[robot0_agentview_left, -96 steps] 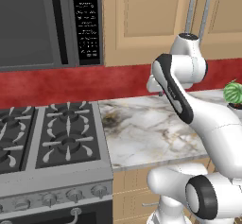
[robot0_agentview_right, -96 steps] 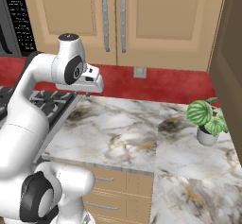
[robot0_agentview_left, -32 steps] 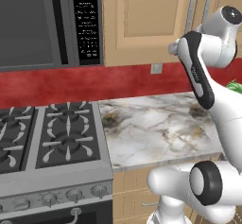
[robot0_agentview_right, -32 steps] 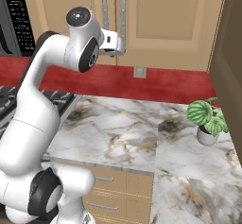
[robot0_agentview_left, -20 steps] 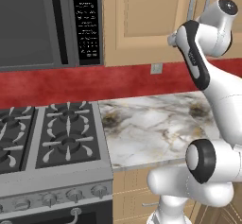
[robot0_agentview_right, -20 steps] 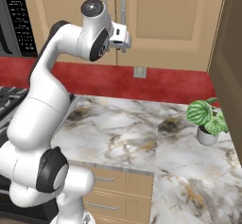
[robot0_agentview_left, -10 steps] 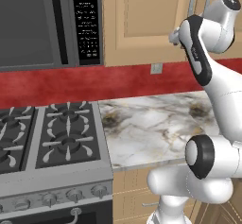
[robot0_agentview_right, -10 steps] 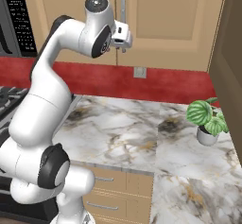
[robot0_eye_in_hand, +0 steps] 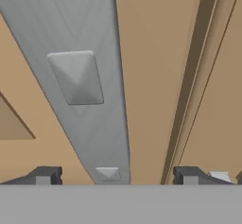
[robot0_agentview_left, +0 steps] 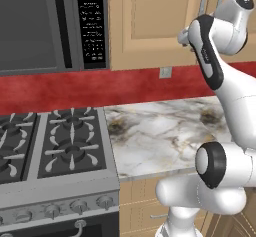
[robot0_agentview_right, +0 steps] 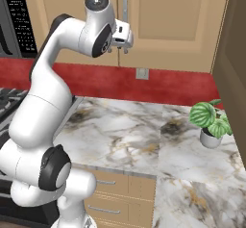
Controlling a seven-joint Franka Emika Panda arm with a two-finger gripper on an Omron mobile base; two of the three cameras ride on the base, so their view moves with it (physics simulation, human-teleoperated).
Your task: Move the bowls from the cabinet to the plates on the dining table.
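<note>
The end effector [robot0_agentview_right: 121, 43] is raised to the doors of the light tan wall cabinet [robot0_agentview_right: 163, 20], and its fingers stand apart with nothing between them yet. In the hand view, the grey bar handle [robot0_eye_in_hand: 90, 86] lies straight ahead, very close, between the two fingertips [robot0_eye_in_hand: 45, 175] and nearer to the left one. Its long axis is vertical on the door, so the fingers probably must close across it from the two sides. The cabinet doors are closed, so the bowls cannot be seen. A small potted plant [robot0_agentview_right: 211, 121] stands on the marble bench [robot0_agentview_right: 144, 140] below.
</note>
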